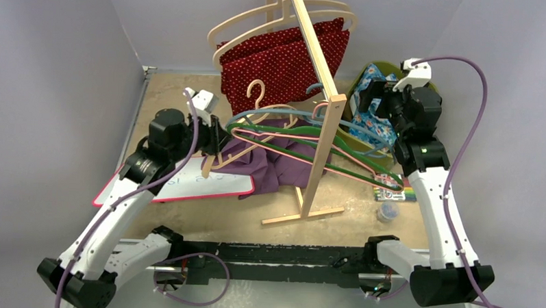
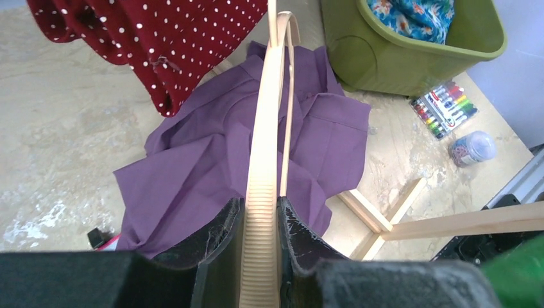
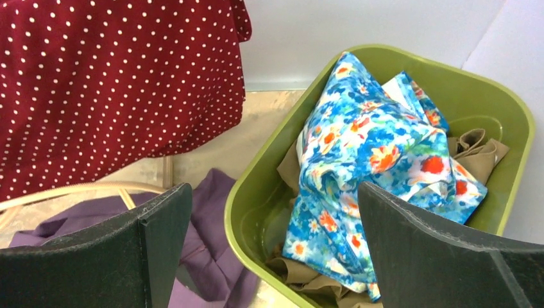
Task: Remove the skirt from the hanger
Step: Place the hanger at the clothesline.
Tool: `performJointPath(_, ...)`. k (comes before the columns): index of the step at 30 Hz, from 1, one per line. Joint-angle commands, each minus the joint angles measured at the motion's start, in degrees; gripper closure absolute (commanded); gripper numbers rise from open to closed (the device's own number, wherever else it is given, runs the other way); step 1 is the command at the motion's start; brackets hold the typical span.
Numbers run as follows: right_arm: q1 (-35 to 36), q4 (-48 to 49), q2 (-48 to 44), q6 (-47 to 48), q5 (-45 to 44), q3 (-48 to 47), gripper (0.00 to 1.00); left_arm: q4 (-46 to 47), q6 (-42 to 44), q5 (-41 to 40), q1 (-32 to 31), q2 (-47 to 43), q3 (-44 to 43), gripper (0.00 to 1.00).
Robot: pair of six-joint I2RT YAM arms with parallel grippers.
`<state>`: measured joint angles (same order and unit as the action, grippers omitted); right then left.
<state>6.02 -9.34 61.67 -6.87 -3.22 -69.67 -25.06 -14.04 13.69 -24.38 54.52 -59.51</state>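
The purple skirt lies crumpled on the table under the hangers; it also shows in the left wrist view and the right wrist view. My left gripper is shut on the ribbed arm of a pale wooden hanger, held above the skirt. I cannot tell if the skirt still touches it. My right gripper is open and empty above the green bin.
A red polka-dot garment hangs on the wooden rack, with several coloured hangers lower on it. The green bin holds a blue floral cloth. A whiteboard, markers and a small jar lie on the table.
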Motion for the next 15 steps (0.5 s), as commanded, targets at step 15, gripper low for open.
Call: performJointPath(15,0.0,-0.8,-9.2,-1.4,11.7,0.3,0.01,23.2,-4.3,32.4,12.3,7.7,-5.1,1.00)
